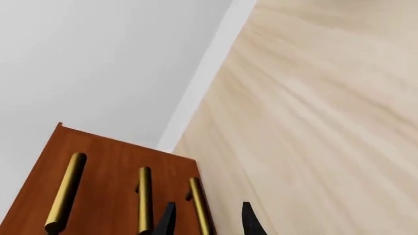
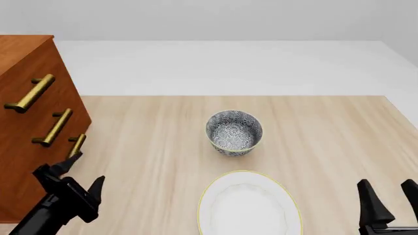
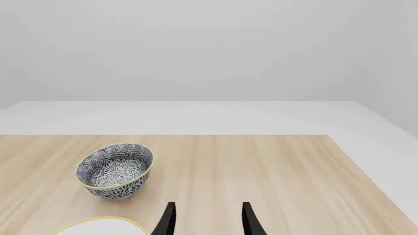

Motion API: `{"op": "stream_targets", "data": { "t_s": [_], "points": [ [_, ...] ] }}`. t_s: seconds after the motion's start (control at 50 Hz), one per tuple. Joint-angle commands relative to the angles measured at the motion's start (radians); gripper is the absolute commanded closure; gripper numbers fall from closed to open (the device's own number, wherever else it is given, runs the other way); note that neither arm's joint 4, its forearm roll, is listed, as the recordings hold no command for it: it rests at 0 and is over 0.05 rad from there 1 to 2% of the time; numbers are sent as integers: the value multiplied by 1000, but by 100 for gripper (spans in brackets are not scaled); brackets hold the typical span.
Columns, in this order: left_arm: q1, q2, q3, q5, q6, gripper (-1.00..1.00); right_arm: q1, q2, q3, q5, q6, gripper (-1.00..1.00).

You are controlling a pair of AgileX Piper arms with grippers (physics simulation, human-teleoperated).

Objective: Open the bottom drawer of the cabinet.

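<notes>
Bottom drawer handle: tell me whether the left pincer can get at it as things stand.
Probably yes. The left pincer is open, just short of the bottom drawer handle, and nothing lies between them; the bowl and plate sit well off to the side.

The front view looks forward and down from above the arms' side of the pale wooden tabletop (image 2: pixel 326 127), taking in the tall reddish-brown wooden cabinet (image 2: pixel 26 112) at the left and the blue-patterned ceramic bowl (image 2: pixel 234 132) mid-table. The left wrist view sits close behind the black left pincer (image 1: pixel 207 220), rolled over so the tabletop runs slantwise, facing the cabinet's front, which it shares with the front view; the right wrist view sits low behind the right pincer (image 3: pixel 207 220), level, facing the far edge, sharing the bowl and the white yellow-rimmed plate (image 3: pixel 98 226).
</notes>
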Motion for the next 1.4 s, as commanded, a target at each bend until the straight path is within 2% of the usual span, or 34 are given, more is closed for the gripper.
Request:
{"op": "stream_targets", "data": {
  "t_s": [0.02, 0.44, 0.64, 0.8, 1.16, 1.2, 1.22, 1.24, 1.3, 1.4],
  "points": [
    [21, 94, 7, -73, 31, -100, 0, 0, 0, 0, 0, -100],
    [53, 300, 3, -230, 59, -100, 0, 0, 0, 0, 0, -100],
    [70, 310, -6, -230, 56, -100, 0, 0, 0, 0, 0, -100],
    [87, 405, -9, -302, 65, -100, 0, 0, 0, 0, 0, -100],
    [126, 471, -38, -328, 83, -100, 0, 0, 0, 0, 0, -100],
    [138, 496, -38, -364, 102, -100, 0, 0, 0, 0, 0, -100],
    [140, 469, -52, -315, 77, -100, -2, 1, 0, 0, 1, -100],
    [140, 466, -53, -311, 77, -100, -2, 1, 0, 0, 1, -100],
    [154, 517, -54, -362, 98, -100, 0, 1, 0, 0, 0, -100],
    [164, 540, -63, -374, 104, -100, 0, 0, 0, 0, 0, -100]
  ]
}}
